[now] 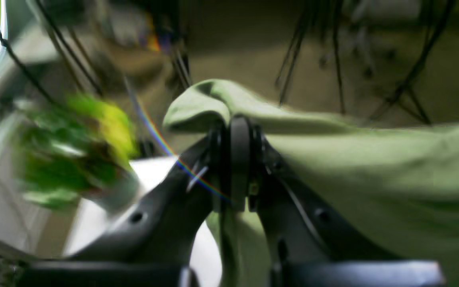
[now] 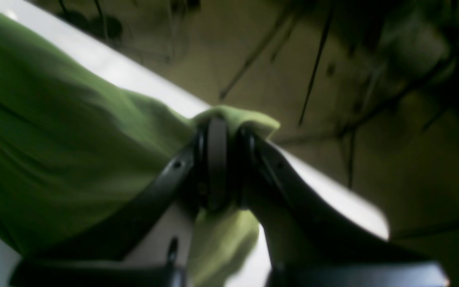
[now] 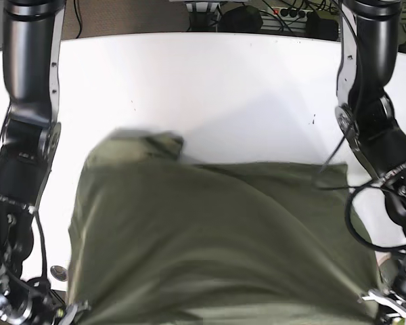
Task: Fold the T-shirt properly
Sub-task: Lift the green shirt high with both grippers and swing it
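Observation:
The olive-green T-shirt (image 3: 216, 237) is lifted at its near edge and drapes down onto the white table (image 3: 223, 88), with one sleeve (image 3: 145, 145) bunched at the far left. My left gripper (image 1: 233, 131) is shut on a fold of the shirt's edge (image 1: 373, 167), and cloth hangs down between its fingers. My right gripper (image 2: 223, 127) is shut on another corner of the shirt (image 2: 54, 151). In the base view both grippers sit at the bottom corners, mostly cut off by the edge of the picture.
The far half of the table shows bare white surface. Cables and a power strip (image 3: 291, 13) lie beyond its far edge. A blurred green and yellow object (image 1: 74, 151) shows to the left in the left wrist view. Both arms (image 3: 27, 135) (image 3: 372, 122) flank the shirt.

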Available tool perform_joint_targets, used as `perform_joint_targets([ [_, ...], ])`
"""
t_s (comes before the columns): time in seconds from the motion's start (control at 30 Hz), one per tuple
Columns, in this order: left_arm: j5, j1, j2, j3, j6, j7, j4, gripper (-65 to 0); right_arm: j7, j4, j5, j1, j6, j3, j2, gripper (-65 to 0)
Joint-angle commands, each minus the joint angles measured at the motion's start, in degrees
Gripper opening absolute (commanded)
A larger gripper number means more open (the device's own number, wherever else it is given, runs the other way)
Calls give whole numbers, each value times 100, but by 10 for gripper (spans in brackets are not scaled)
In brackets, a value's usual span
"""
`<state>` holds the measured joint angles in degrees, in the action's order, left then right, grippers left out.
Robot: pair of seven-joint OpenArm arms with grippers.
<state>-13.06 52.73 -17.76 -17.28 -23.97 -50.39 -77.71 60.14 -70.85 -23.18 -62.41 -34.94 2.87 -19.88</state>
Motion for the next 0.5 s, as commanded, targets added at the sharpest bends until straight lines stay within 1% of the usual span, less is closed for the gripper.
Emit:
perform_joint_targets([
  [0.0,18,674,-110,-26,71,252,154,-650,-137,127,10,-708,26,-2,-118,-626],
  [0.07,0,920,-145,-26,71,252,250,-650,-93,135,-34,-972,34,-142,-126,-626],
  [0.13,0,1140,-250,-26,71,261,250,-650,118,127,-7,-1239,34,-186,-153,-626],
  [0.23,0,1439,-382,-26,71,270,286,-650,197,153,-25,-1239,34,-213,-267,-626],
  [0.37,0,1580,-400,-26,71,252,154,-650,364,-32,-43,-1239,26,-221,-337,-626],
  [0.47,0,1465,-470,-26,71,252,-136,-650,549,-339,-43,-1239,26,-221,-452,-626],
])
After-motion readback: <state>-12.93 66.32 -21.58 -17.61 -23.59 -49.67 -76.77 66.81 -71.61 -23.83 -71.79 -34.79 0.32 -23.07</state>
